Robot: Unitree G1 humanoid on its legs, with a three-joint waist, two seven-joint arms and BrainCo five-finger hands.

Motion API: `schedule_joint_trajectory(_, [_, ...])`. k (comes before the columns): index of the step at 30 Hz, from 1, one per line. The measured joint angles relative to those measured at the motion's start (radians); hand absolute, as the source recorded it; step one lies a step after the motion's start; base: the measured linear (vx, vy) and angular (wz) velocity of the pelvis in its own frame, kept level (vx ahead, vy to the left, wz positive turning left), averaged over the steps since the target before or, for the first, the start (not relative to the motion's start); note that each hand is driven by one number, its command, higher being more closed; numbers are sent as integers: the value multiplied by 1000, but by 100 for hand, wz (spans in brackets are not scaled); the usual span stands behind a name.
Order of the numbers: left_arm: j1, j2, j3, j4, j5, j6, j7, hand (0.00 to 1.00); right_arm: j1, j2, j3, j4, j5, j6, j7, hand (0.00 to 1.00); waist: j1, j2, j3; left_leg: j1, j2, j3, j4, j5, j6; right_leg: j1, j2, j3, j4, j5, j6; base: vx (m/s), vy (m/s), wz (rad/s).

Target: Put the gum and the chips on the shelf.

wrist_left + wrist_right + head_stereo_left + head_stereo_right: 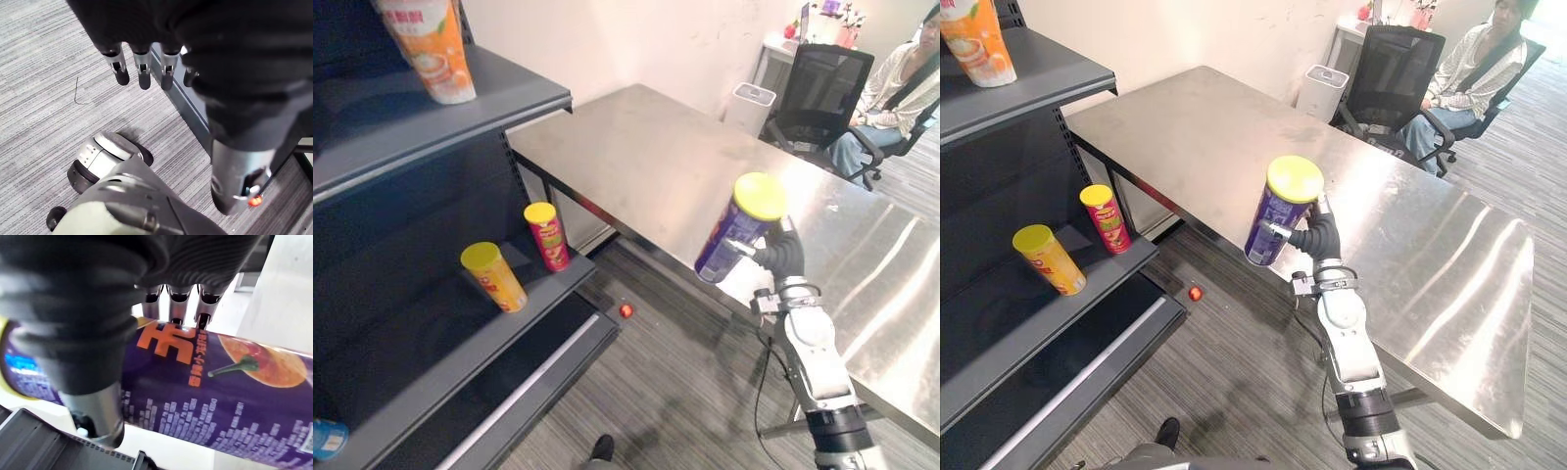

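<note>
There — the right robot hand [773,257] is curled round the tall purple chips tube [736,230], yellow-lidded, held aloft by the steel bench's [646,157] near edge. Light, stiff, likely slick — grip mid-body. The left robot hand [142,68] hangs slack-fingered.

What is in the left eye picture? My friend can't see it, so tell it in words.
The robot's right hand holds a tilted purple chips can with a yellow lid by a steel table. To the left, a dark shelf carries an orange can and a red can, both yellow-lidded.
</note>
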State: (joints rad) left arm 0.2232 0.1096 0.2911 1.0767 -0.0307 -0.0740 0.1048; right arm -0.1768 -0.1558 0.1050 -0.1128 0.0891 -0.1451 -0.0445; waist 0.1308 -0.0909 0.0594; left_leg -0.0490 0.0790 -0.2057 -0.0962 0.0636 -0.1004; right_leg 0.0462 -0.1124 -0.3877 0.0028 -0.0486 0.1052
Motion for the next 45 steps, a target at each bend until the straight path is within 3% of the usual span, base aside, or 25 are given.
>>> schedule_joint_trajectory(4, [-10, -24, 14, -3, -8, -2, -2, 0, 0, 3, 27, 23, 9, 0, 3, 100, 8, 33, 18, -36, -9, -113, 7, 23, -19, -2, 2, -100, 67, -49, -16, -42, -71, 79])
schedule_joint_trajectory(7, [-32, -29, 13, -4, -8, -2, 0, 0, -37, 3, 23, 37, 7, 0, -2, 100, 16, 59, 37, -119, -26, -230, 30, 44, -56, -67, -40, -236, 223, -151, -28, -68, -64, 139])
schedule_joint_trajectory(8, [-25, -39, 16, -2, -8, 1, 2, 0, -50, 6, 22, 49, -1, 0, -3, 100, 23, 82, 52, -136, -11, -178, 16, 3, -20, -61, -41, -288, 241, -164, -35, -108, -91, 93])
schedule_joint_trajectory(9, [-23, -44, 22, 0, -9, 3, 2, 0, -49, 6, 21, 52, -2, 0, -4, 100, 21, 86, 54, -141, -5, -128, 5, -33, 20, -54, -51, -311, 226, -164, -37, -130, -64, 127])
schedule_joint_trajectory(10, [-32, -50, 33, 3, -36, 9, 4, 0, -50, -2, 13, 54, -3, 0, -9, 100, 15, 76, 61, -156, -1, 20, 3, -74, 90, -38, -81, -369, 199, -155, -42, -116, -6, 137])
schedule_joint_trajectory(11, [-34, -50, 39, 15, -45, 12, 5, 0, -48, -3, -13, 55, -8, 0, -14, 100, 10, 71, 62, -188, -7, 174, 53, -28, 105, -36, -126, -418, 202, -153, -40, -75, 33, 140])
schedule_joint_trajectory(12, [-31, -54, 52, 23, -45, 13, 5, 0, -44, 0, -38, 55, -12, 0, -25, 100, 8, 66, 65, -195, -18, 251, 108, -3, 110, -34, -151, -443, 204, -148, -33, -21, 28, 110])
schedule_joint_trajectory(13, [-17, -70, 71, 22, -44, 12, 6, 0, -37, -2, -64, 55, -13, 0, -39, 100, 10, 81, 61, -184, -13, 306, 164, 5, 108, -27, -164, -462, 206, -133, -20, 46, 45, 68])
schedule_joint_trajectory(16, [15, -86, 79, 18, -42, 12, 2, 0, -15, 3, -133, 61, -13, 1, -42, 100, 8, 111, 46, -106, -2, 303, 110, 20, 70, -16, -158, -486, 213, -115, -6, 75, 107, 36])
schedule_joint_trajectory(19, [11, -74, 77, 2, -33, 12, -1, 0, -13, 16, -181, 79, -13, 2, -46, 100, -1, 90, 45, -106, -19, 309, 80, 33, 52, -6, -164, -512, 198, -94, -1, 27, 127, 41])
schedule_joint_trajectory(21, [10, -70, 52, -12, -24, 12, 0, 0, -9, 22, -215, 79, -13, 2, -64, 100, -21, 90, 44, -104, -36, 328, 48, 38, 49, 10, -171, -548, 187, -74, 5, 7, 155, 54])
schedule_joint_trajectory(26, [5, -62, -7, -23, 12, 11, 4, 0, 27, 53, -268, 76, -50, 4, -87, 100, -19, 95, 41, -104, -66, 332, 2, 74, 37, 12, -192, -547, 191, -39, -12, -21, 116, 31])
schedule_joint_trajectory(29, [5, -55, -34, -21, 11, 11, 6, 0, 67, 56, -281, 76, -80, 12, -119, 100, -17, 95, 41, -76, -92, 333, 0, 68, 36, 24, -241, -532, 258, -41, -14, -18, 87, 13])
schedule_joint_trajectory(31, [6, -39, -55, -12, 9, 11, 8, 0, 98, 59, -288, 77, -92, 15, -126, 100, -17, 96, 42, -32, -105, 332, -6, 20, 71, 23, -290, -471, 382, -62, -48, -43, 146, 11])
schedule_joint_trajectory(32, [9, -25, -70, -5, 10, 11, 8, 0, 117, 62, -289, 76, -102, 16, -129, 100, -19, 77, 48, -4, -124, 327, -6, 13, 82, -1, -336, -364, 490, -66, -83, -45, 125, 15])
schedule_joint_trajectory(33, [9, -18, -76, -1, 10, 11, 9, 0, 133, 65, -288, 75, -120, 16, -127, 100, -25, 70, 44, 4, -130, 308, -5, 6, 99, -53, -336, -230, 564, -67, -131, -20, 65, 59])
schedule_joint_trajectory(34, [5, -5, -79, -1, 10, 11, 13, 0, 155, 79, -286, 64, -132, 16, -124, 100, -55, 68, 39, -8, -108, 254, -5, 10, 105, -116, -210, 30, 560, -145, -111, 8, -9, 78])
schedule_joint_trajectory(36, [-3, 4, -67, 1, 10, 11, 17, 0, 171, 94, -285, 40, -132, 16, -124, 100, -77, 64, 40, -25, -84, 224, -3, 18, 117, -130, -106, 148, 496, -188, -84, -12, -61, 83])
schedule_joint_trajectory(37, [-19, 4, -38, 29, 11, 14, 19, 0, 187, 99, -263, 4, -131, 14, -121, 100, -86, 56, 44, -37, -71, 185, 0, 25, 119, -130, -19, 211, 377, -197, -82, -31, -89, 63])
schedule_joint_trajectory(40, [-39, -2, -7, 38, 11, 19, 20, 0, 185, 96, -211, -37, -135, 8, -119, 100, -95, 47, 50, -78, -91, 127, -5, 34, 110, -130, 36, 309, 232, -199, -84, -56, -101, 74])
schedule_joint_trajectory(42, [-60, 0, 0, 39, 11, 18, 20, 0, 173, 93, -203, -37, -151, 6, -120, 100, -100, 49, 62, -95, -102, 104, -6, 27, 101, -129, 50, 336, 212, -183, -56, -62, -111, 98])
schedule_joint_trajectory(43, [-83, -14, 27, 39, 9, 18, 21, 0, 170, 92, -189, -24, -169, 8, -121, 100, -91, 30, 78, -112, -113, 115, 46, 30, 94, -139, 40, 320, 222, -185, -59, -9, -117, 82])
schedule_joint_trajectory(45, [-69, -32, 60, 45, 5, 20, 27, 0, 168, 81, -147, -16, -169, 11, -121, 100, -72, 66, 91, -104, -92, 103, 44, 57, 80, -141, 48, 277, 253, -183, -56, 44, -124, 61])
